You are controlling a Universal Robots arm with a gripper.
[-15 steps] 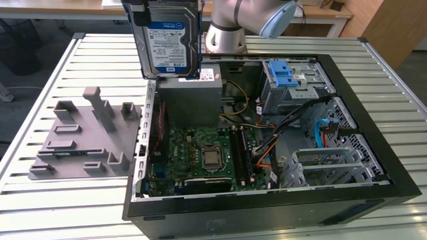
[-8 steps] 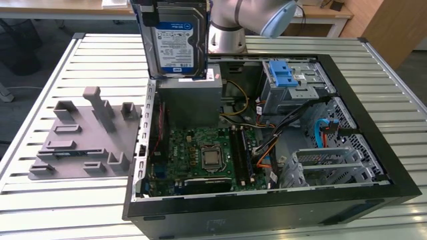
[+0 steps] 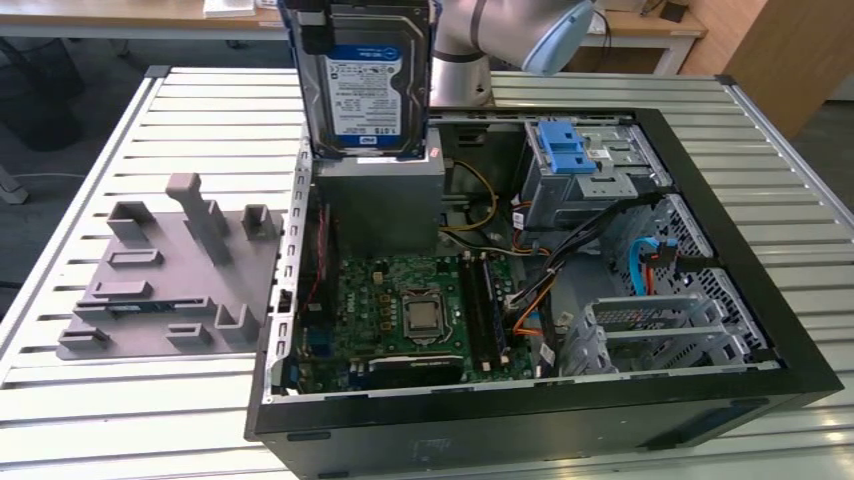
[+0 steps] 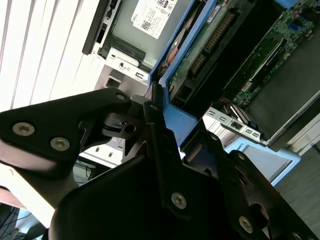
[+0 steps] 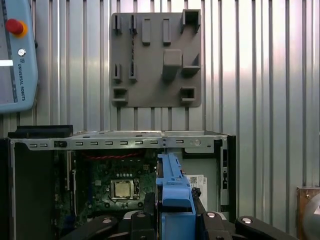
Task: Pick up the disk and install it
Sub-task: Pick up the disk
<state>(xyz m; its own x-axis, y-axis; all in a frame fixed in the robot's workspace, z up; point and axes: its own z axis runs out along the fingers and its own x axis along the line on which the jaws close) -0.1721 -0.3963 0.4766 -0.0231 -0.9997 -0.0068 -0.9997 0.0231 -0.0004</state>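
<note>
Exterior view — the disk (image 3: 363, 85): upright, label facing the camera, held aloft over the grey box (image 3: 380, 205) in the far corner of the open computer case (image 3: 747, 300), toward the exterior view's left; its lower edge sits just above the box. Gripper (image 5: 175, 220) — in both wrist views, black fingers (image 4: 159, 145) clenched on the disk's blue carrier rail. Grey fixture plate (image 3: 160, 280): flat on the slatted table (image 3: 134, 420), beside the case on the exterior view's left.
</note>
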